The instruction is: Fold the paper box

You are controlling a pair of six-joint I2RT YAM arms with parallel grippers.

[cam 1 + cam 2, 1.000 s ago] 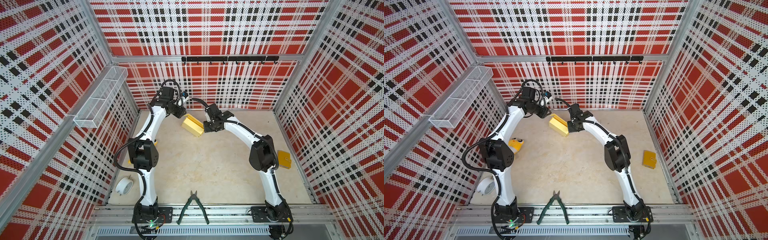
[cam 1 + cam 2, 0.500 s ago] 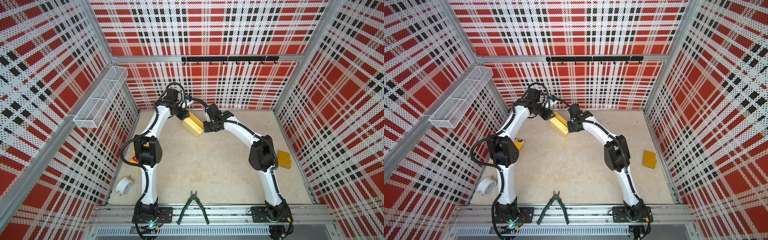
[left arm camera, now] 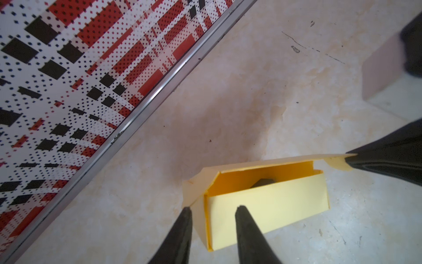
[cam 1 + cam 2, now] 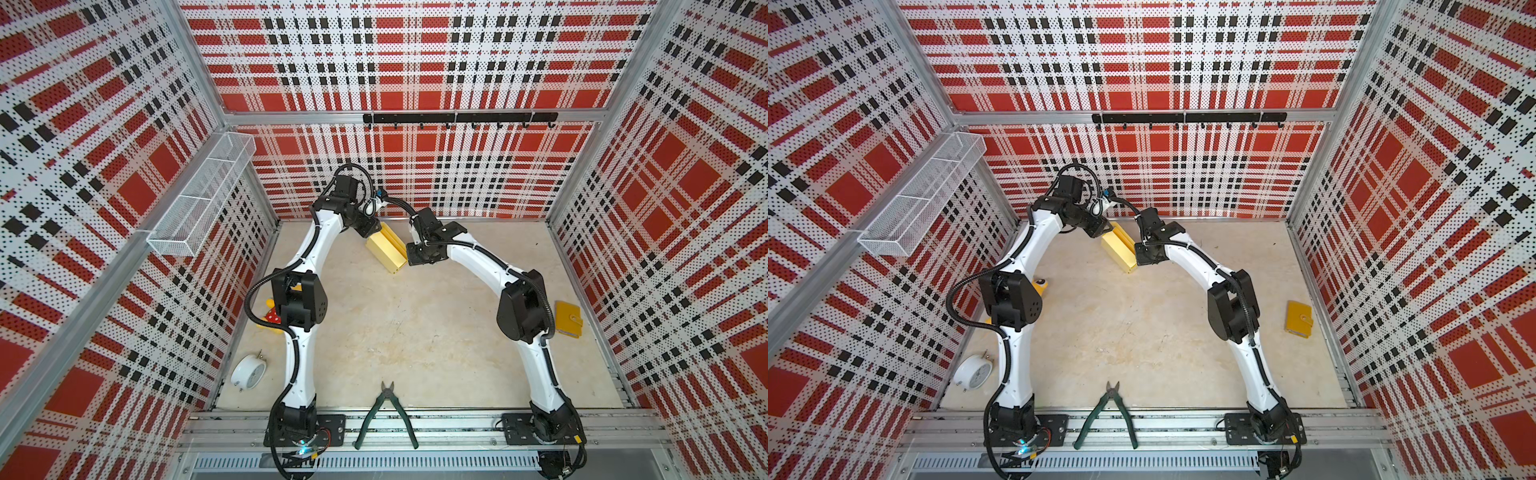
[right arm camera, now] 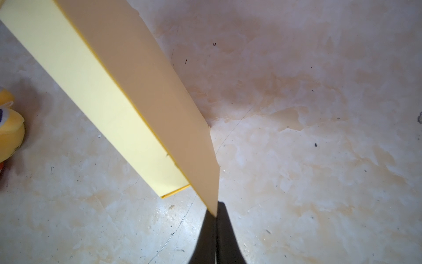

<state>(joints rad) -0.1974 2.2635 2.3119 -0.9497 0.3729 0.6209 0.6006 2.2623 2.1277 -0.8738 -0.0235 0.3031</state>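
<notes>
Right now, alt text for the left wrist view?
A pale yellow paper box lies on the beige table, lid part-raised, its corner flap pinched by the right claw. The left claw is open, fingertips framing one end of the box, plaid wall behind.

Bright, even overhead light fills both top views, the wide lens bowing the plaid walls [image 4: 104,145] around the paper box [image 4: 386,253]. In my left wrist view a soft shadow spreads from the box toward the wall; pale glare sheens the tabletop [image 5: 114,228] beside it. My right gripper [image 5: 215,214] blurs black, unfocused.
</notes>
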